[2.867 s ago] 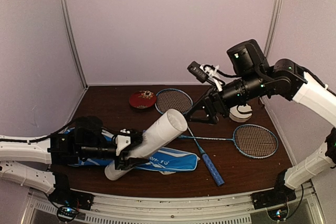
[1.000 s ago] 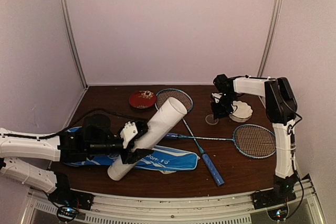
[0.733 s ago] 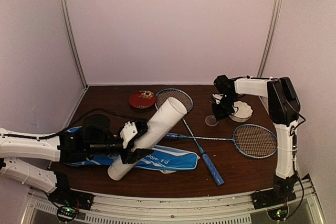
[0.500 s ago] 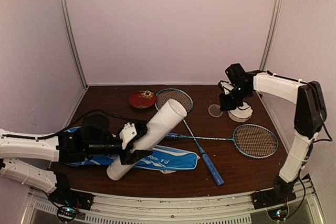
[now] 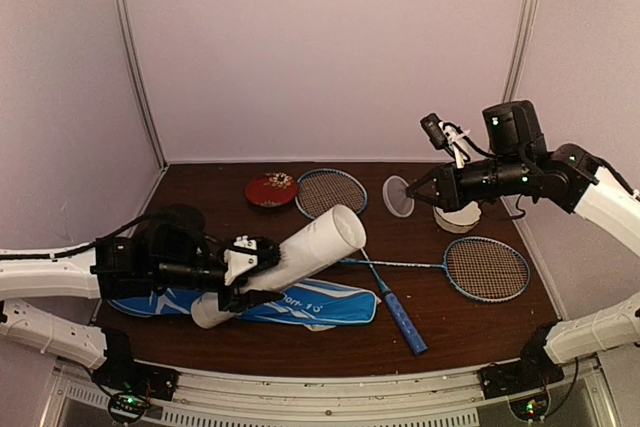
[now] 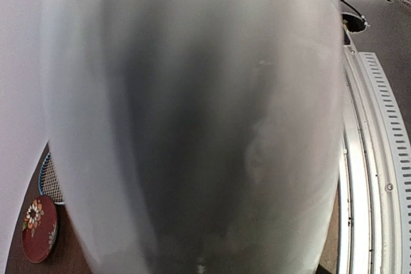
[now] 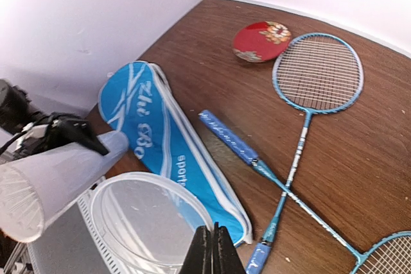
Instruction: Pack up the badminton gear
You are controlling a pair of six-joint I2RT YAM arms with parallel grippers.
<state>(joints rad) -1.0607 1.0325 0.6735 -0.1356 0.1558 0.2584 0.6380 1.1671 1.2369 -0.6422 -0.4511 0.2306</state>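
Note:
My left gripper (image 5: 241, 273) is shut on the long white tube (image 5: 300, 255) and holds it tilted above the blue racket bag (image 5: 318, 304), open end up and to the right. In the left wrist view the tube (image 6: 192, 120) fills the picture and hides the fingers. My right gripper (image 5: 411, 197) hangs in the air, shut on the rim of a clear round lid (image 5: 397, 196), which faces the tube's mouth. From the right wrist I see the lid (image 7: 148, 222) pinched by the shut gripper (image 7: 215, 248), with the bag (image 7: 157, 136) below. Two blue rackets (image 5: 331, 192) (image 5: 487, 269) lie crossed on the table.
A small red round dish (image 5: 272, 189) sits at the back, beside one racket head. A white scalloped bowl (image 5: 460, 215) stands under my right arm. Pale walls close in the brown table (image 5: 450, 332) on three sides; a metal rail runs along the near edge.
My right gripper shut on the clear lid beside the bowl, lifted it off the table and swung it up to face the tube. The left arm lowered the tube's tilt slightly.

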